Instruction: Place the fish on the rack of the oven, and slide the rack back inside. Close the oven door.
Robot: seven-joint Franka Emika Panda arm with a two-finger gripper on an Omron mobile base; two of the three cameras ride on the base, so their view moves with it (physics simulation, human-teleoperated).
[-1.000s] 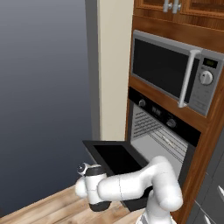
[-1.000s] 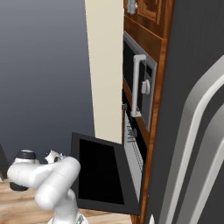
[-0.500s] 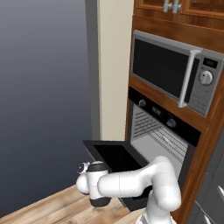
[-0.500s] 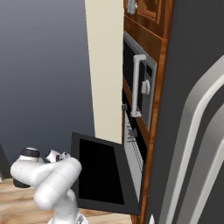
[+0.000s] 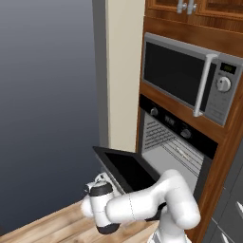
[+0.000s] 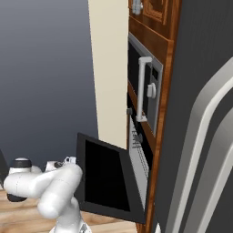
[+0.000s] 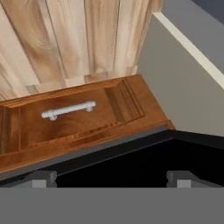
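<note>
Left base view: the oven door (image 5: pixel 130 169) hangs open at the lower middle, the arm bent low beside it. The jaws stand wide and empty. The elbow could bump the door.

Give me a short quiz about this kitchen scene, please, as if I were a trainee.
1. True or false: the oven door hangs open.
2. What sits above the oven: A toaster, B microwave, C sink?
3. Fill in: the fingers stand ____ with nothing between them.

Key: 1 true; 2 B; 3 open.
</note>
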